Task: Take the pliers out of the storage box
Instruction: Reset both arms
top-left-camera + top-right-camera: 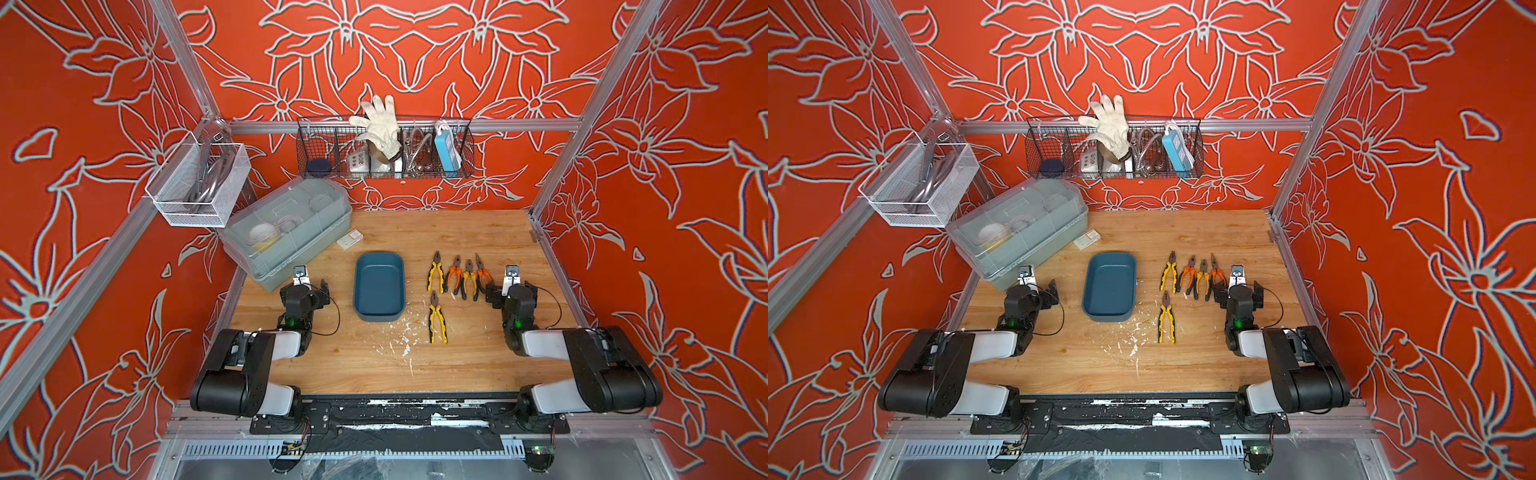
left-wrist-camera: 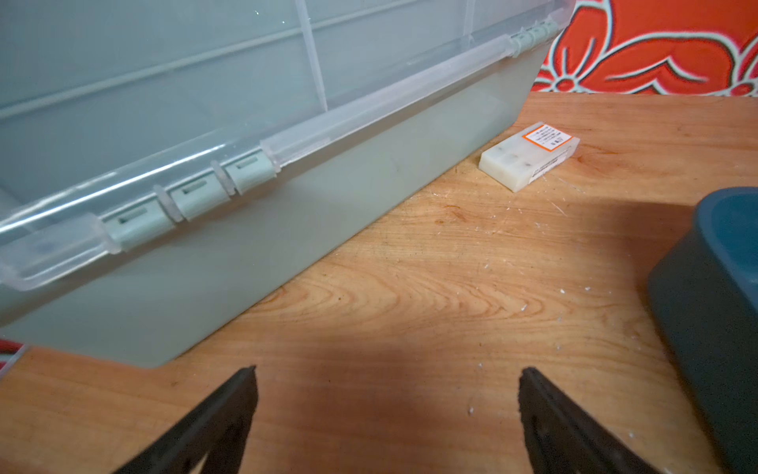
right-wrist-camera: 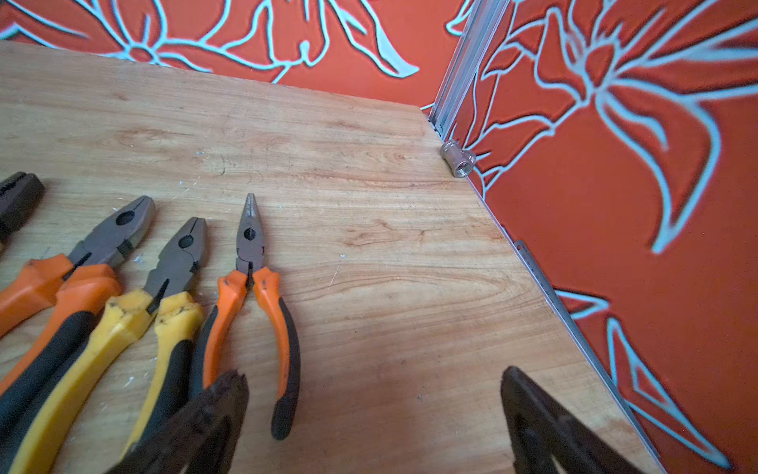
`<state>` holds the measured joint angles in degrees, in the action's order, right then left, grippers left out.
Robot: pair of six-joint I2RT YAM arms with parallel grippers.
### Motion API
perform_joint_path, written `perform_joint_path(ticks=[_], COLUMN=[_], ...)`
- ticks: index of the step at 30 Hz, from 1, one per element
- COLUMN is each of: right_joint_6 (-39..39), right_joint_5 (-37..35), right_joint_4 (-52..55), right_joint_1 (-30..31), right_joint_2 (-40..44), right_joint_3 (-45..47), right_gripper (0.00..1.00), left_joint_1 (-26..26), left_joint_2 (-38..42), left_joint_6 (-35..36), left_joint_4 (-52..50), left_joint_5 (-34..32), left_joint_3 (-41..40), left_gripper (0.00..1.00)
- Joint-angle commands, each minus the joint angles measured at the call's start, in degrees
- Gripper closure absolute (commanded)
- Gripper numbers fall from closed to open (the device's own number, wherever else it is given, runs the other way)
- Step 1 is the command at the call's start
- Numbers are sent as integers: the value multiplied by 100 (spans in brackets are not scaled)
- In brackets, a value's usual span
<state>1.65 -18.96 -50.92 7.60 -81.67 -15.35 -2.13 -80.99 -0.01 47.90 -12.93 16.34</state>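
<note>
The storage box (image 1: 379,286) (image 1: 1109,286) is a dark teal tub at mid-table with nothing inside it; its wall (image 2: 705,312) shows in the left wrist view. Several pliers lie on the wood to its right, four in a row (image 1: 457,276) (image 1: 1192,276). The long-nosed orange pair (image 3: 250,254) is at the row's right end. Another yellow pair (image 1: 436,318) (image 1: 1166,318) lies nearer the front. My left gripper (image 1: 305,286) (image 2: 387,373) is open over bare wood, left of the box. My right gripper (image 1: 511,286) (image 3: 373,375) is open beside the long-nosed pair's handles, holding nothing.
A translucent grey lidded container (image 1: 286,232) (image 2: 246,164) stands at the back left, close to my left gripper. A small white labelled box (image 1: 350,239) (image 2: 529,156) lies beside it. Wire baskets (image 1: 384,149) hang on the walls. A metal fitting (image 3: 458,158) sits by the right wall.
</note>
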Motion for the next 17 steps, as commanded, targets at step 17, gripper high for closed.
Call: perform_joint_path(ticks=[17], right_joint_6=[-65], right_joint_5=[138], right_joint_4=[139], right_joint_1=[-56], right_joint_2=[46], right_joint_3=[-152], right_gripper=[0], left_joint_1=[37], left_joint_2=[18], left_joint_6=[-52], left_joint_4=[-158], left_joint_5=[203], left_joint_3=[46], left_gripper=[2])
